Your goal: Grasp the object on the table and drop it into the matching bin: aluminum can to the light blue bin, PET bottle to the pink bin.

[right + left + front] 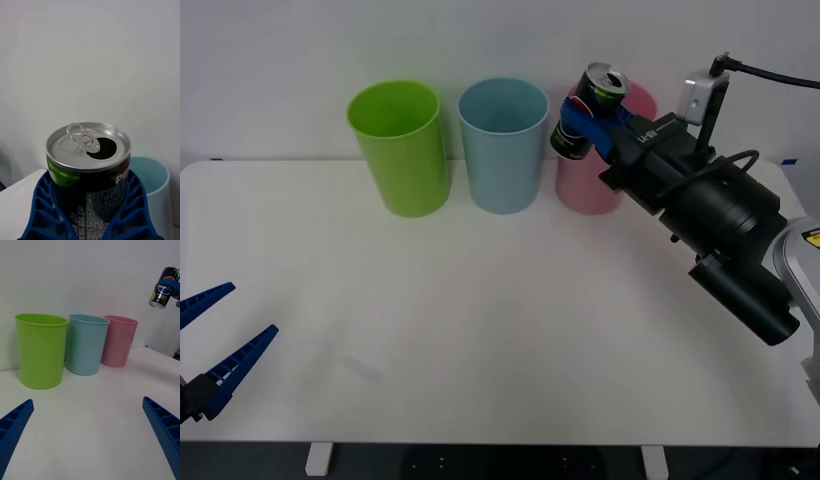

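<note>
A small dark aluminum can (601, 87) with a silver pull-tab top is held in the air, tilted, with my right gripper (583, 121) shut on its body. It hangs over the near left edge of the pink bin (592, 188), to the right of the light blue bin (503, 146). The right wrist view has the can (90, 165) between blue fingers (40, 213), with the light blue bin (154, 176) below and beyond it. My left gripper (215, 342) is held open well above the table's (480, 330) left front. From the left wrist, the can (164, 288) floats up and to the right of the pink bin (119, 341).
A lime green bin (400, 150) stands left of the light blue one; all three bins line the table's back edge by the wall. In the left wrist view the green bin (39, 350) is nearest, then the light blue bin (86, 345). The right arm stretches over the table's right side.
</note>
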{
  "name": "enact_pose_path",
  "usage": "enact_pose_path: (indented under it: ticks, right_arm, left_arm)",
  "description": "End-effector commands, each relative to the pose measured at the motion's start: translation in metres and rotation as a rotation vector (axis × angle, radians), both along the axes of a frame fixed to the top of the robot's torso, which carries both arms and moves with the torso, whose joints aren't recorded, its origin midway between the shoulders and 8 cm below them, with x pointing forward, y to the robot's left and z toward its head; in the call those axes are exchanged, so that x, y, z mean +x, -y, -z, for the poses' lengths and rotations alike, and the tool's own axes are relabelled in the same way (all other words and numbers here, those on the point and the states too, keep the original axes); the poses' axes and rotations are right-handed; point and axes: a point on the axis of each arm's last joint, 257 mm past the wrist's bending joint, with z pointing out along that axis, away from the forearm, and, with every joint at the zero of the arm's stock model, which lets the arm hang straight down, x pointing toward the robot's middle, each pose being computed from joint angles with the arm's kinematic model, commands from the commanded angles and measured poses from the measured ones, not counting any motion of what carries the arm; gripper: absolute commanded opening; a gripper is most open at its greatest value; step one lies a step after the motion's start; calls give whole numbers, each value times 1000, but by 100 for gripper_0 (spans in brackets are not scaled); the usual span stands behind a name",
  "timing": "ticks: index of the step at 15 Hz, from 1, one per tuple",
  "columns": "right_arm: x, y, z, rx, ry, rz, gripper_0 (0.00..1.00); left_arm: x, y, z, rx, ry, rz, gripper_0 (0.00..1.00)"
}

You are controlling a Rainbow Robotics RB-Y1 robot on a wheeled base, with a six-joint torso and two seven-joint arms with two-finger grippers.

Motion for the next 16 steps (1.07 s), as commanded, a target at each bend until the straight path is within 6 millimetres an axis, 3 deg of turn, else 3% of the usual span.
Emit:
enact_pose_path:
  ticks: [1, 9, 16]
  right_arm:
    - [26, -2, -11, -22, 12, 12, 0]
    - [97, -19, -19, -51, -25, 41, 0]
    - [147, -55, -10, -115, -76, 59, 0]
  left_arm:
    - [0, 0, 0, 0, 0, 0, 100]
    - [0, 0, 0, 0, 0, 0, 100]
    - [0, 0, 0, 0, 0, 0, 100]
